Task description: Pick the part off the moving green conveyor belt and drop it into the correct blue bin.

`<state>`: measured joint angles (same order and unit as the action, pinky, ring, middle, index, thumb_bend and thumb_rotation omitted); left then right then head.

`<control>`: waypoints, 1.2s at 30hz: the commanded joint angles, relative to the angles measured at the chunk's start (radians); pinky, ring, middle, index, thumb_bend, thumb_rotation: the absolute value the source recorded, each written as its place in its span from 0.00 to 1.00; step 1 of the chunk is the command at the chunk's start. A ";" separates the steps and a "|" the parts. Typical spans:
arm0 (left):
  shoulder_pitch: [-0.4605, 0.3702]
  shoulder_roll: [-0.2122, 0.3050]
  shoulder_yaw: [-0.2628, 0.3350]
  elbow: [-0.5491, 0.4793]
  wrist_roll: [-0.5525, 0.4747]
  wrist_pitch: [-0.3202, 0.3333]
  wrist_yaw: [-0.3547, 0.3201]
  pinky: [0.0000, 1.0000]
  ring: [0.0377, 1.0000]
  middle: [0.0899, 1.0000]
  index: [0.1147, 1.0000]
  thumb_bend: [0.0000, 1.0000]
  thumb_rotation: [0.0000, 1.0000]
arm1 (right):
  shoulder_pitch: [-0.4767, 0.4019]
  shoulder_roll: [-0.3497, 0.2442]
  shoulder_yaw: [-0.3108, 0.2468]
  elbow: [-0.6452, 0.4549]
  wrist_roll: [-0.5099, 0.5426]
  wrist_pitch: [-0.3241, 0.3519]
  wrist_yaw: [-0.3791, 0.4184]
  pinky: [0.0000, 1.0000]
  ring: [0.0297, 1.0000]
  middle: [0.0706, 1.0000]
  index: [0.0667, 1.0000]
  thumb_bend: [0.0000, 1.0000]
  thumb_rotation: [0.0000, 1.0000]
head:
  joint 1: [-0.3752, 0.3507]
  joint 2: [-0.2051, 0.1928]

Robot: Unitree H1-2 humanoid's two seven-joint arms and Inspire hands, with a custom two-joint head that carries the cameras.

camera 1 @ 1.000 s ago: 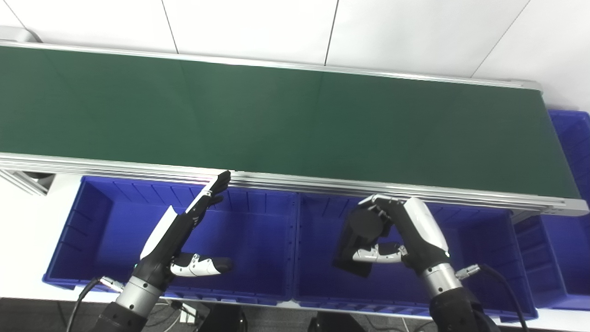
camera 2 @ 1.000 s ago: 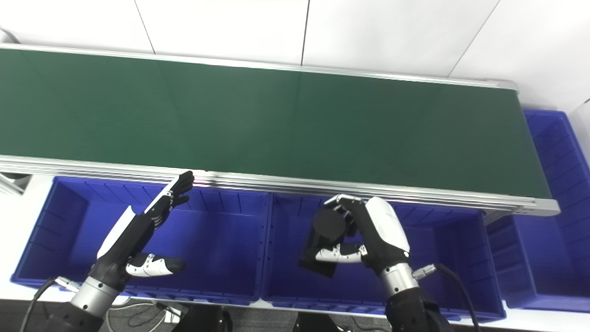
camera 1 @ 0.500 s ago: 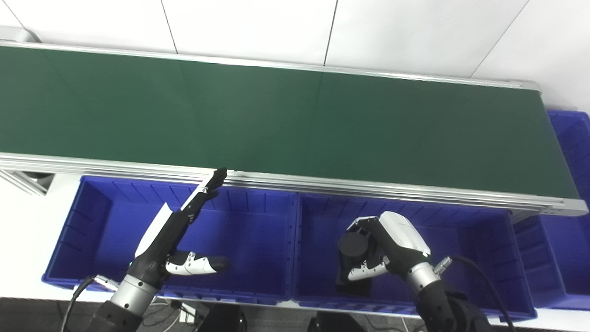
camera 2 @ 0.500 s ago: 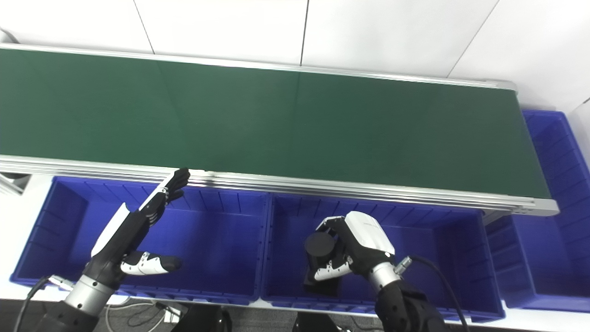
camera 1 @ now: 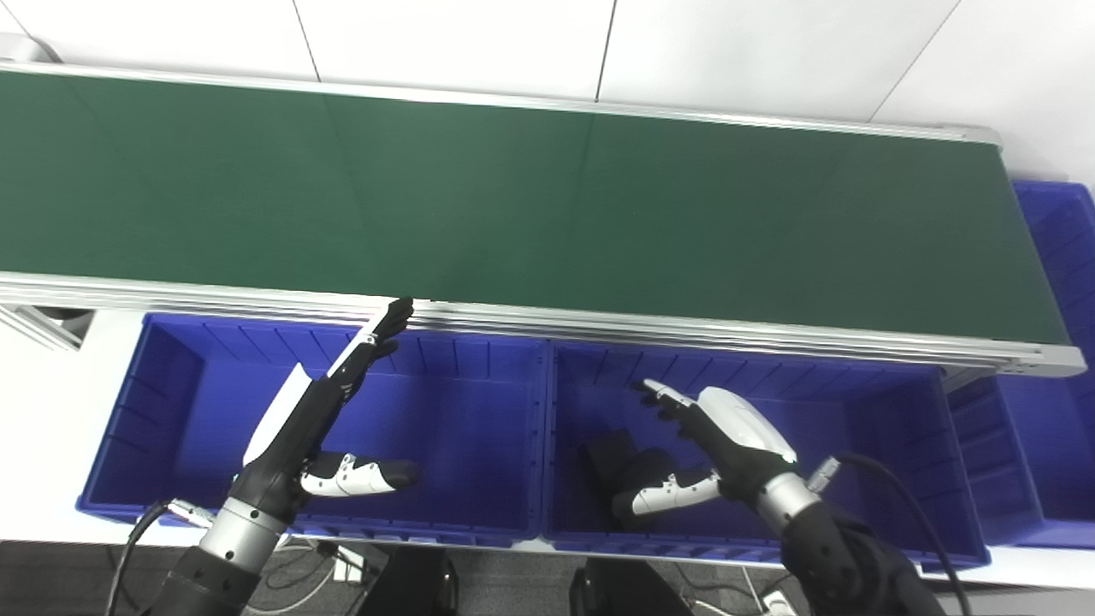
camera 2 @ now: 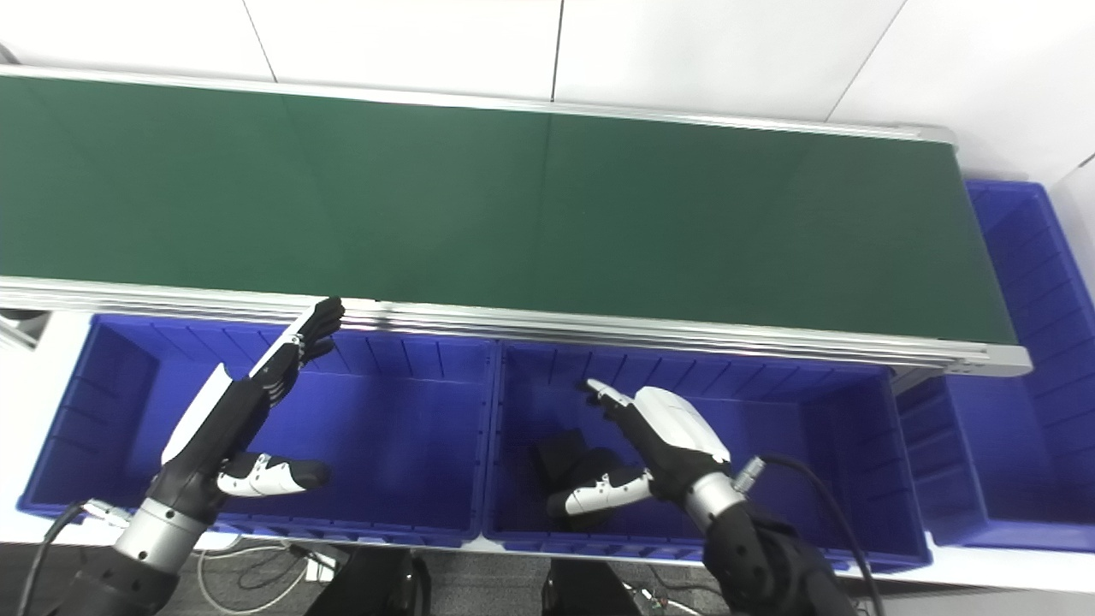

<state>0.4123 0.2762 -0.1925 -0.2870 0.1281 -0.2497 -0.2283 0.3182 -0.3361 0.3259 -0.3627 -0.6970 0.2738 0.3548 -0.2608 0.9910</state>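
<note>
The black part (camera 1: 618, 464) lies on the floor of the middle blue bin (camera 1: 890, 445), near its left wall. My right hand (camera 1: 714, 445) hovers just to the right of the part, open, fingers spread, thumb low beside it. My left hand (camera 1: 321, 419) is held flat and open above the left blue bin (camera 1: 171, 402), fingertips reaching the conveyor's near rail. The green conveyor belt (camera 1: 530, 214) carries nothing in view.
A third blue bin (camera 1: 1056, 428) stands at the right end of the conveyor. The aluminium rail (camera 1: 684, 329) of the belt runs just behind the bins. White floor and wall lie beyond the belt.
My right hand lowered the black part into the middle bin and opened, letting it go. The left hand stayed nearly still. The camera tilted slightly.
</note>
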 commanded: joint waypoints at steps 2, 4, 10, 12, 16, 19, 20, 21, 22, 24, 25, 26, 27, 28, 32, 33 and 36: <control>-0.005 0.013 0.005 -0.041 -0.008 0.007 -0.011 0.93 0.97 0.98 0.98 1.00 0.71 | 0.041 0.010 -0.022 -0.047 0.044 -0.096 -0.087 0.81 0.89 0.95 0.99 1.00 0.72 | 0.002 0.001; -0.009 0.014 0.004 -0.041 -0.012 0.014 -0.017 0.93 0.98 0.98 0.98 1.00 0.71 | 0.064 0.023 -0.041 -0.054 0.100 -0.131 -0.119 0.80 0.89 0.96 0.99 0.98 0.71 | 0.004 0.000; -0.024 0.012 0.001 -0.025 -0.040 0.008 -0.033 0.93 0.98 0.98 0.99 1.00 0.70 | 0.105 0.044 -0.060 -0.067 0.183 -0.191 -0.164 0.79 0.90 0.96 1.00 0.96 0.77 | 0.003 -0.003; -0.032 0.011 -0.002 -0.014 -0.045 -0.003 -0.038 0.93 0.98 0.99 0.99 1.00 0.70 | 0.118 0.055 -0.067 -0.054 0.223 -0.237 -0.189 0.78 0.89 0.96 0.99 0.96 0.77 | 0.002 -0.005; -0.038 0.008 -0.003 0.001 -0.054 -0.014 -0.042 0.94 0.98 0.98 0.98 1.00 0.69 | 0.127 0.074 -0.078 -0.025 0.266 -0.291 -0.224 0.79 0.89 0.95 0.99 0.99 0.81 | 0.007 -0.007; -0.037 0.010 -0.005 0.001 -0.050 -0.001 -0.044 0.94 0.98 0.99 0.99 1.00 0.70 | 0.134 0.100 -0.093 0.009 0.354 -0.348 -0.244 0.84 0.92 0.96 1.00 1.00 0.82 | 0.021 -0.009; -0.035 0.010 -0.006 -0.001 -0.046 0.002 -0.044 0.94 0.98 0.99 0.99 1.00 0.70 | 0.137 0.109 -0.097 0.020 0.382 -0.365 -0.248 0.85 0.93 0.97 1.00 1.00 0.81 | 0.027 -0.010; -0.035 0.011 -0.006 0.001 -0.045 -0.001 -0.043 0.94 0.98 0.99 0.99 1.00 0.70 | 0.139 0.117 -0.101 0.030 0.402 -0.379 -0.252 0.87 0.94 0.98 1.00 1.00 0.79 | 0.030 -0.011; -0.033 0.010 -0.007 0.002 -0.045 -0.003 -0.043 0.95 0.98 0.99 0.99 1.00 0.70 | 0.142 0.124 -0.102 0.037 0.413 -0.390 -0.258 0.88 0.94 0.98 1.00 1.00 0.78 | 0.038 -0.012; -0.031 0.009 -0.010 0.000 -0.039 -0.004 -0.042 0.94 0.98 0.99 0.99 1.00 0.69 | 0.145 0.141 -0.106 0.053 0.444 -0.422 -0.267 0.89 0.95 0.99 1.00 1.00 0.77 | 0.045 -0.014; -0.031 0.008 -0.012 -0.002 -0.034 -0.002 -0.042 0.94 0.98 0.99 0.99 1.00 0.69 | 0.147 0.149 -0.108 0.060 0.462 -0.438 -0.271 0.90 0.95 0.99 1.00 1.00 0.76 | 0.045 -0.014; -0.031 0.007 -0.014 -0.002 -0.028 -0.004 -0.042 0.94 0.99 0.99 0.99 1.00 0.69 | 0.148 0.157 -0.110 0.067 0.474 -0.458 -0.277 0.91 0.96 0.99 1.00 1.00 0.75 | 0.049 -0.018; -0.032 0.007 -0.016 -0.002 -0.024 -0.006 -0.041 0.94 0.99 0.99 1.00 1.00 0.70 | 0.148 0.162 -0.111 0.073 0.480 -0.472 -0.280 0.91 0.96 0.99 1.00 1.00 0.75 | 0.049 -0.018; -0.034 0.005 -0.018 0.003 -0.026 -0.008 -0.041 0.94 0.99 0.99 1.00 1.00 0.70 | 0.149 0.173 -0.113 0.082 0.496 -0.496 -0.286 0.91 0.96 0.99 1.00 1.00 0.75 | 0.053 -0.022; -0.032 -0.011 -0.016 0.020 -0.052 -0.031 -0.032 0.93 0.97 0.98 0.98 1.00 0.70 | 0.151 0.204 -0.115 0.107 0.572 -0.551 -0.285 0.91 0.96 0.99 1.00 0.95 0.69 | 0.065 -0.031; -0.031 -0.014 -0.014 0.024 -0.065 -0.037 -0.032 0.92 0.96 0.98 0.98 1.00 0.70 | 0.151 0.211 -0.115 0.113 0.596 -0.562 -0.281 0.91 0.96 0.99 1.00 0.96 0.69 | 0.067 -0.035; -0.029 -0.023 -0.011 0.035 -0.138 -0.039 -0.043 0.93 0.96 0.98 0.98 1.00 0.70 | 0.152 0.223 -0.114 0.120 0.631 -0.572 -0.272 0.91 0.96 0.99 1.00 1.00 0.68 | 0.069 -0.039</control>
<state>0.3830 0.2603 -0.2079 -0.2408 0.0393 -0.2541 -0.2669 0.4659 -0.1174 0.2154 -0.2330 -0.0924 -0.2345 0.0785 -0.1933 0.9526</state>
